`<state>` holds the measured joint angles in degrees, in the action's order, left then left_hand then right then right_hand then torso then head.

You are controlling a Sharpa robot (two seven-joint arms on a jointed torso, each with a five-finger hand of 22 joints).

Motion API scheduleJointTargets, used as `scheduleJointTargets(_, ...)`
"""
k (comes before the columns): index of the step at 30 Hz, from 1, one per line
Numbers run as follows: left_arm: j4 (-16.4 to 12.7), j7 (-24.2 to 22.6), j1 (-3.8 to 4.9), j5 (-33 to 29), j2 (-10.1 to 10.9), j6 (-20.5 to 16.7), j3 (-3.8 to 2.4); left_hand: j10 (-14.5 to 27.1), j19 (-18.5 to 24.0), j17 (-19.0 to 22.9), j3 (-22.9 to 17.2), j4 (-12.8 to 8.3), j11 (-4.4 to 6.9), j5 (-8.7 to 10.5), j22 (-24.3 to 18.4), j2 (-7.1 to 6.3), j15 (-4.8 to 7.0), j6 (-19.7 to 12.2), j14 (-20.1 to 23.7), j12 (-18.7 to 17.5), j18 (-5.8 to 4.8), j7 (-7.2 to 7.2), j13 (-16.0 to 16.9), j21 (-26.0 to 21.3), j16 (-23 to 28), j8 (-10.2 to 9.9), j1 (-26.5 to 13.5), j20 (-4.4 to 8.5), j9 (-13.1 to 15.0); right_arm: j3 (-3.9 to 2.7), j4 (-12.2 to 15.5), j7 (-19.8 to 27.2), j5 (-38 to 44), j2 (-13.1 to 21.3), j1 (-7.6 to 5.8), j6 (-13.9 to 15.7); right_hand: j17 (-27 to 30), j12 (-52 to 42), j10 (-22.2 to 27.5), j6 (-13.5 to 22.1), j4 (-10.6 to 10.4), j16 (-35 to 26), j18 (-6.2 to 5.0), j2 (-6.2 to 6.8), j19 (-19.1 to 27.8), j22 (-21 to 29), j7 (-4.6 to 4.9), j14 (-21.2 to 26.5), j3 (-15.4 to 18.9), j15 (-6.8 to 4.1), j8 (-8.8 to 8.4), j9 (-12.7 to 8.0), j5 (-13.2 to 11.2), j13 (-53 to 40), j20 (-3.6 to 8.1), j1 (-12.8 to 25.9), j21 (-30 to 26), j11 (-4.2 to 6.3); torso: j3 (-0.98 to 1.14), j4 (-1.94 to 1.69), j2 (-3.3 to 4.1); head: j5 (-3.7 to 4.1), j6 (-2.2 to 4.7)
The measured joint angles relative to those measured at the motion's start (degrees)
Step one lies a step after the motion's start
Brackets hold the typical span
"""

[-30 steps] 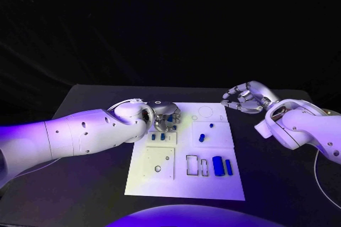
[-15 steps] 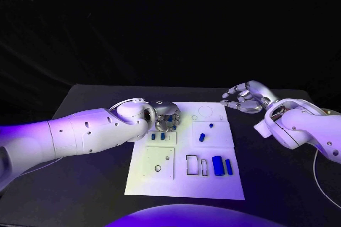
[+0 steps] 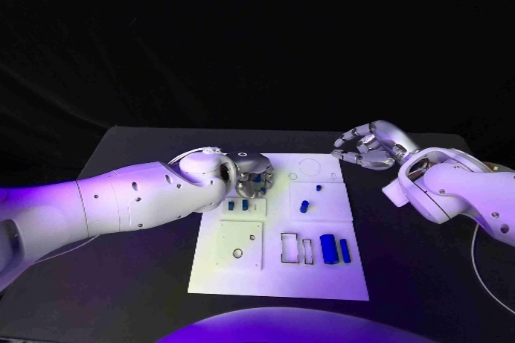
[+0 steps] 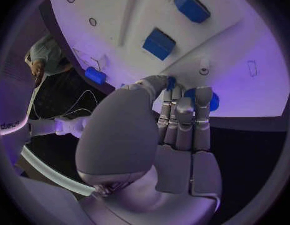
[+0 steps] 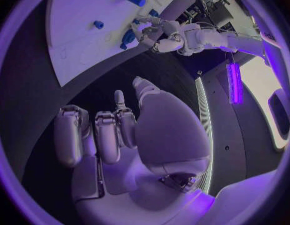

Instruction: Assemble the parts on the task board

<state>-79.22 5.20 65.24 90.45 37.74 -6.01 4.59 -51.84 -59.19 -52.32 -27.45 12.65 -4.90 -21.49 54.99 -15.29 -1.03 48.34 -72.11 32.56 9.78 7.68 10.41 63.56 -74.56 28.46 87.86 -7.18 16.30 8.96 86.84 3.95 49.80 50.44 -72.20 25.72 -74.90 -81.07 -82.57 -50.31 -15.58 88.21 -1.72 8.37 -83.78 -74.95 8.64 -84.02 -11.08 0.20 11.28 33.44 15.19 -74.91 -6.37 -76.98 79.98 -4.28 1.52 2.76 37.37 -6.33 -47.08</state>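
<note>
Currently left hand (image 3: 249, 175) pinches a blue part (image 4: 210, 100) over the task board (image 3: 279, 280) at 11 o'clock: insertion step, needs alignment. Right hand (image 3: 368, 148) curled, holding nothing, off-board at 1 o'clock.

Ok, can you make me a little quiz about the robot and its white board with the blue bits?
1. True or false: the right hand holds a blue part.
2. Which hand has its fingers down on the task board? A) left hand B) right hand
3. Fill in: the two long blue parts lie side by side near the board's ______ right corner (near or far from the robot).

Key: 1 false, it hangs beside the board with nothing in it. 2 A. 3 near.
</note>
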Motion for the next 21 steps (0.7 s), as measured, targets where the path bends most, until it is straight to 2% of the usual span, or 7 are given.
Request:
scheduleJointTargets(3,0.1,0.0,0.0,0.0,-0.1,0.1,-0.04,-0.4,-0.3,-0.4,-0.3,0.0,0.0,0.0,0.4,0.0,-0.01,0.2,-0.2,-0.3,0.0,0.2,-0.1,0.6,-0.4,0.0,0.0,0.09,-0.1,0.0,0.0,0.0,0.0,0.0,0.0,0.0,0.0,0.0,0.0,0.0,0.0,0.0,0.0,0.0,0.0,0.0,0.0,0.0,0.0,0.0,0.0,0.0,0.0,0.0,0.0,0.0,0.0,0.0,0.01,-0.01,0.0,0.03,-0.09)
scheduleJointTargets(6,0.3,-0.1,0.01,0.0,-0.1,0.2,-0.05,-1.1,-0.9,-1.2,-0.6,-0.3,0.09,0.0,1.2,0.0,0.08,0.8,-1.0,-0.3,-0.94,0.08,-0.3,1.3,-1.3,-0.3,0.0,0.09,-0.2,0.0,0.0,0.0,0.1,0.0,0.0,0.0,0.0,0.0,0.0,0.0,0.0,0.0,0.0,0.0,0.0,0.0,0.0,0.0,0.0,0.0,0.0,0.0,0.0,0.0,0.0,0.0,0.0,0.0,0.02,-0.03,-0.01,0.07,-0.2)
scheduleJointTargets(15,0.5,-0.2,0.04,-0.1,-0.2,0.3,-0.09,-4.7,-3.5,-5.0,-2.3,-1.7,0.6,0.35,5.0,0.74,0.41,3.5,-4.1,-1.5,-0.94,0.2,-1.1,4.6,-4.0,-1.0,0.7,0.41,-0.4,0.0,0.0,0.0,0.2,0.0,0.0,0.0,0.0,0.0,0.0,0.0,-0.1,0.0,0.0,0.0,0.0,0.0,0.0,0.0,-0.1,0.0,0.0,0.0,0.0,0.0,0.0,0.0,0.0,0.0,0.04,-0.09,-0.03,0.16,-0.24)
scheduleJointTargets(20,0.6,-0.2,0.05,-0.3,0.0,0.2,-0.1,-5.4,-3.9,-5.3,-2.9,-2.2,0.21,0.41,5.9,0.93,0.48,3.8,-4.3,-2.3,-1.01,0.52,-1.4,5.4,-4.3,-1.8,0.9,0.6,-0.6,0.0,0.0,0.0,0.2,0.0,0.0,0.0,0.0,0.0,0.0,0.0,-0.2,0.0,0.0,0.0,0.0,0.0,0.0,0.0,-0.2,0.0,0.0,0.0,0.0,0.0,0.0,0.0,0.0,0.0,0.03,-0.09,-0.07,0.17,-0.23)
scheduleJointTargets(21,0.7,-0.2,0.05,-0.3,0.0,0.2,-0.1,-5.7,-4.2,-5.6,-3.0,-2.4,0.28,0.43,6.2,0.99,0.44,4.0,-4.7,-2.5,-1.57,0.41,-1.5,5.8,-4.5,-1.9,1.0,0.5,-0.6,0.0,0.0,0.0,0.2,0.0,0.0,0.0,0.0,0.0,0.0,0.0,-0.2,0.0,0.0,0.0,0.0,0.0,0.0,0.0,-0.2,0.0,0.0,0.0,0.0,0.0,0.0,0.0,0.0,0.0,0.03,-0.09,-0.07,0.17,-0.2)
